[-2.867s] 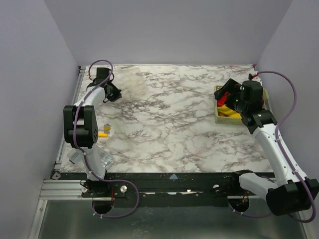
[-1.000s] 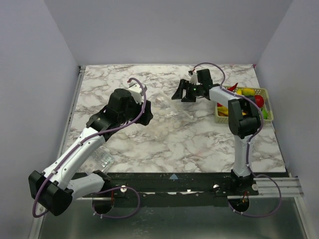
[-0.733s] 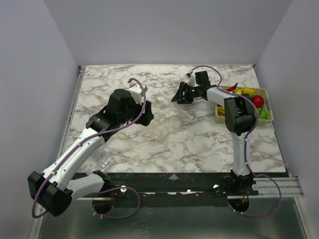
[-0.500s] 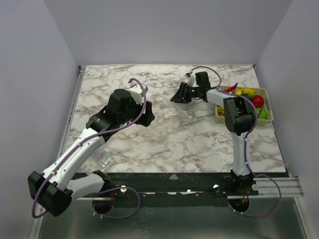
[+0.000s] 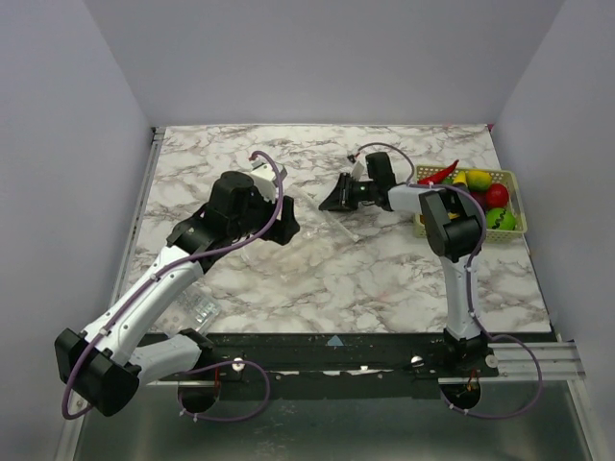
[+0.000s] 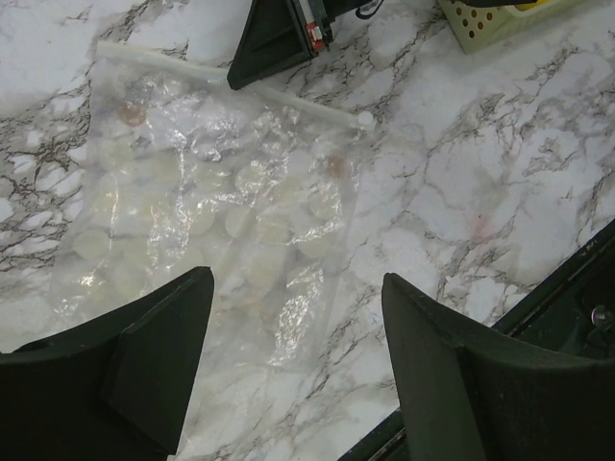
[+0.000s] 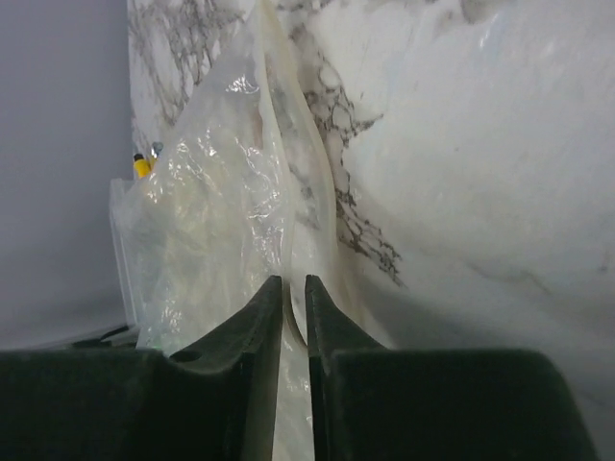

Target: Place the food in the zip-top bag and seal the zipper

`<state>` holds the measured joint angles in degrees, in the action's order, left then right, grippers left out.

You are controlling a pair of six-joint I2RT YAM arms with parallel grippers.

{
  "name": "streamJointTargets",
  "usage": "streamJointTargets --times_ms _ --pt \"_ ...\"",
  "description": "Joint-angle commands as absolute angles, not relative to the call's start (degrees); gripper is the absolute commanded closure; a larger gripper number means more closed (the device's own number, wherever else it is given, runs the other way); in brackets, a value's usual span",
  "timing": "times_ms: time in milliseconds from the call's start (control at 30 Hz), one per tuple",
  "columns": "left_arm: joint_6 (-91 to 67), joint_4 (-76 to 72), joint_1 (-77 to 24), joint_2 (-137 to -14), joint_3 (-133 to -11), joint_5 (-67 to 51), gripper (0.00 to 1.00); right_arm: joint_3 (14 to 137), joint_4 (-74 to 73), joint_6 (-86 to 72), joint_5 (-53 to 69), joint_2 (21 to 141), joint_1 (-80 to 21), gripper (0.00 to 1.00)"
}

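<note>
Out in the middle of the marble table [image 5: 384, 279] lies the zip-top bag [image 6: 211, 211], spread flat and crinkled, its clear plastic catching the light. Along its far edge runs the zipper [image 6: 288, 99], a thin pale strip lying straight across the stone.

The right gripper [image 7: 292, 283] is down low at that strip. In its wrist view the jaws are clenched almost together with the pale edge of the bag pinched between them, and the plastic billows up just beyond the tips. From the left wrist view the same dark gripper touches the zipper part-way along its length.

The left gripper [image 6: 298, 288] hovers above the near half of the bag with its jaws released and spread wide, one finger on each side of the view and nothing between them but the plastic below.

Over on the right side of the table sits the pale green basket [image 5: 430, 230], well apart from the bag, and the food [image 5: 492, 196] is piled inside it — red, green and yellow pieces, with a red pepper-like piece poking out at the far corner.

Near the left arm's base, a smaller crinkly packet [image 5: 199, 308] rests on the table.
</note>
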<state>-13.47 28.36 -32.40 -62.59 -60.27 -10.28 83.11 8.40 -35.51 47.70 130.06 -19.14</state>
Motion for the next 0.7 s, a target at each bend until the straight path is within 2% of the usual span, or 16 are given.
streamJointTargets --times_ms 0,67,367,500,567,667 --pt "-14.6 26.6 -32.8 -63.1 -60.1 -12.1 0.28 77.1 14.9 -39.8 48.1 127.2 -20.9 0.89" --pt "-15.3 26.5 -32.7 -63.4 -60.1 -12.5 0.28 73.5 16.9 -41.4 46.5 124.4 -21.1 0.99" --pt "-19.8 24.7 -30.7 -65.6 -59.9 -19.8 0.28 55.7 23.7 -47.5 38.2 107.0 -22.1 1.0" --pt "-22.1 23.6 -29.9 -66.3 -59.8 -21.4 0.31 51.0 23.9 -46.0 32.6 99.2 -25.9 1.0" --pt "-25.8 23.6 -29.8 -66.3 -60.2 -19.1 0.36 49.8 22.7 -43.4 28.7 96.2 -28.1 1.0" --pt "-36.5 23.4 -29.7 -65.4 -59.7 -13.3 0.37 47.4 23.3 -40.9 23.3 92.1 -31.2 1.0"
